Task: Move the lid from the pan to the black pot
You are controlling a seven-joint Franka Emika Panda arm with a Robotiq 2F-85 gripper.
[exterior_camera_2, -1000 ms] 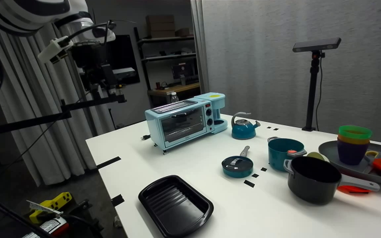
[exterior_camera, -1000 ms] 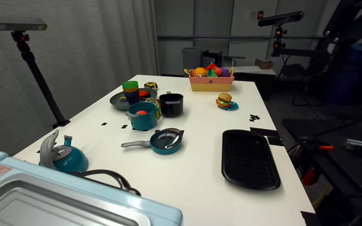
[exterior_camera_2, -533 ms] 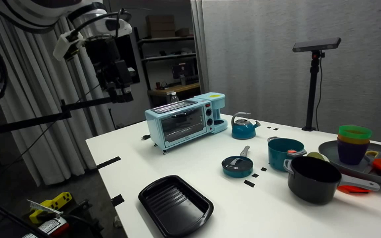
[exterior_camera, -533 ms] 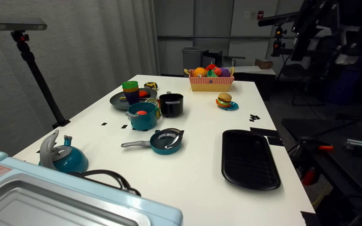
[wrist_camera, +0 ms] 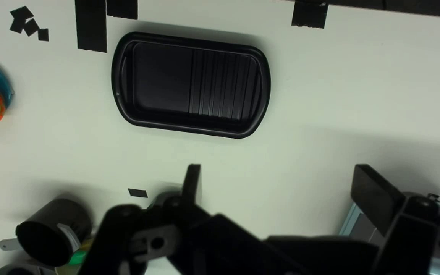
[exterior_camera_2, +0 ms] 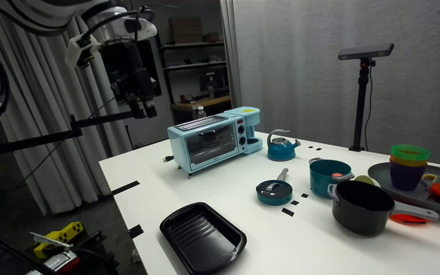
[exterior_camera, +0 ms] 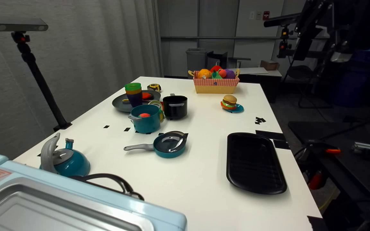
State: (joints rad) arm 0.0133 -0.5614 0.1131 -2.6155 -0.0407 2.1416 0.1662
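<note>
The white counter (exterior_camera: 201,189) is bright in both exterior views, while the floor (exterior_camera_2: 101,214) beyond is nearly dark. Glare streaks the lid (exterior_camera: 170,142) and spots the pale blue oven (exterior_camera: 164,213). The wrist view carries a greenish tint; soft shadows lie beside the black pot (wrist_camera: 57,219) and along the tray (wrist_camera: 162,76), and the hand (wrist_camera: 278,177) is blurred, out of focus.
</note>
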